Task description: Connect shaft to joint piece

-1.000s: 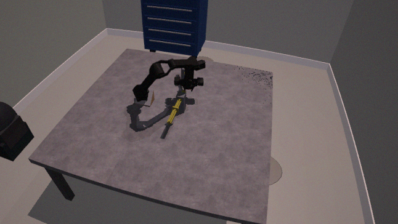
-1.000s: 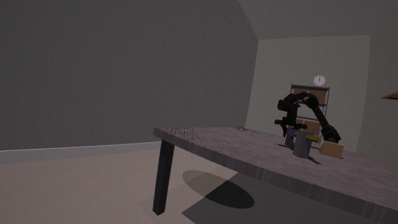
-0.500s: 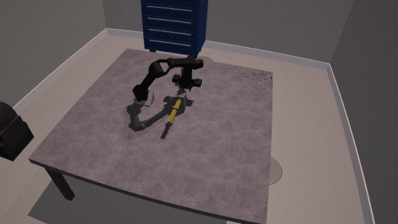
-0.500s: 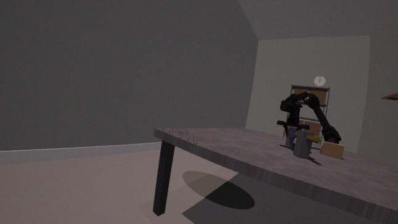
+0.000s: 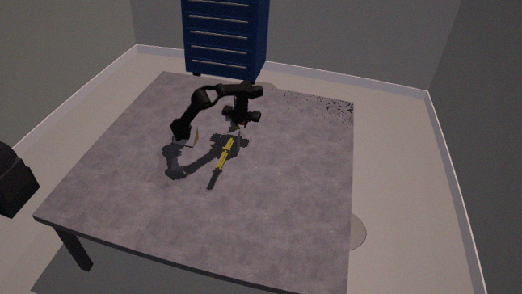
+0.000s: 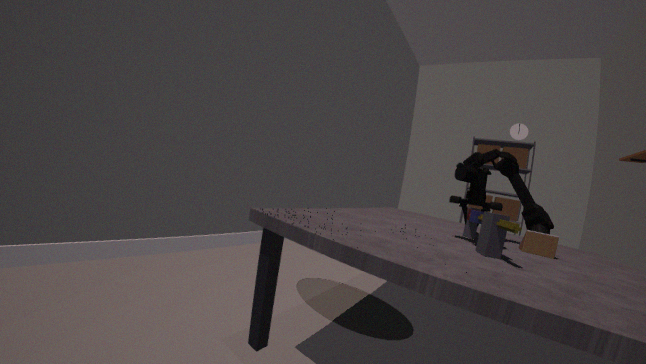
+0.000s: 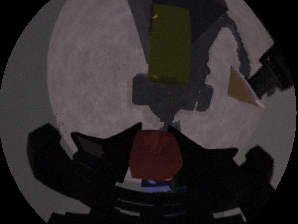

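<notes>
A: What are the jaws (image 5: 242,124) (image 6: 471,213) doing?

B: They're clamping on the red joint piece (image 5: 242,123) (image 6: 470,210) (image 7: 156,155), one finger pressing each side. In the wrist view the red piece is filling the gap between them.

A: And where is that piece sitting?

B: It's sitting at the far end of the work, above the table (image 5: 263,202) (image 6: 400,272) (image 7: 95,75), with a blue part (image 6: 475,216) (image 7: 157,184) showing right beside it. The jaws are hiding much of it from the top, so I'm not telling you exactly where its opening is pointing.

A: What about the yellow shaft (image 5: 225,153) (image 6: 509,226) (image 7: 170,45)?

B: It's resting in the front grey block (image 5: 235,149) (image 6: 491,236) (image 7: 206,17) and sticking out on the side away from the red piece. From the wrist, its near end is standing apart from the red piece and a little off to one side.

A: Is the other block showing?

B: Partly. In the exterior view a second grey block (image 6: 470,230) is standing behind the front one, below the jaws.

A: And the arm (image 5: 191,111) (image 6: 520,185)?

B: It's arching over the table from beside a tan panel (image 5: 196,137) (image 6: 540,245) (image 7: 242,90), and its wrist is pointing down.
</notes>
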Tool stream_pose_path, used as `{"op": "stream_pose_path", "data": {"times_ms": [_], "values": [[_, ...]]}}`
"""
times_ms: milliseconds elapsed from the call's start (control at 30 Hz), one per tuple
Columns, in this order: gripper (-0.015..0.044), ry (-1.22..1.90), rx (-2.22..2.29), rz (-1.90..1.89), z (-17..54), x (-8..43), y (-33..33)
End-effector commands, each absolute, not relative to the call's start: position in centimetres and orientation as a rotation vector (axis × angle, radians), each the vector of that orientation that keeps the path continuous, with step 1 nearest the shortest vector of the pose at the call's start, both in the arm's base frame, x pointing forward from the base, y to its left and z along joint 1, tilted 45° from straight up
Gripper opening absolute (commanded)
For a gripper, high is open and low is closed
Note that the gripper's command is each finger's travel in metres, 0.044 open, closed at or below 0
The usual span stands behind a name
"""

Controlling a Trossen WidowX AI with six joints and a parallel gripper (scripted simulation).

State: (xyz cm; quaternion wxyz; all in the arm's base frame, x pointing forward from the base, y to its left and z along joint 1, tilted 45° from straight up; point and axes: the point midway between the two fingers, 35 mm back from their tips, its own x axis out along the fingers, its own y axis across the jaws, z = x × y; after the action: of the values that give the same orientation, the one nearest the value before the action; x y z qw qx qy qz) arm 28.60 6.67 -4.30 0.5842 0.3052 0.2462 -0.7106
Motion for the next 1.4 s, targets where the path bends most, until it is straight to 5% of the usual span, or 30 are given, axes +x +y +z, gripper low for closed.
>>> {"op": "stream_pose_path", "data": {"times_ms": [0, 167, 533, 1367], "values": [[0.0079, 0.576, 0.711, -1.657, -4.3, 28.6, 6.7], [0.0147, 0.576, 0.711, -1.657, -4.3, 28.6, 6.7], [0.0436, 0.576, 0.711, -1.657, -4.3, 28.6, 6.7], [0.044, 0.773, 0.698, -1.506, -0.6, 29.4, 10.1]]}}
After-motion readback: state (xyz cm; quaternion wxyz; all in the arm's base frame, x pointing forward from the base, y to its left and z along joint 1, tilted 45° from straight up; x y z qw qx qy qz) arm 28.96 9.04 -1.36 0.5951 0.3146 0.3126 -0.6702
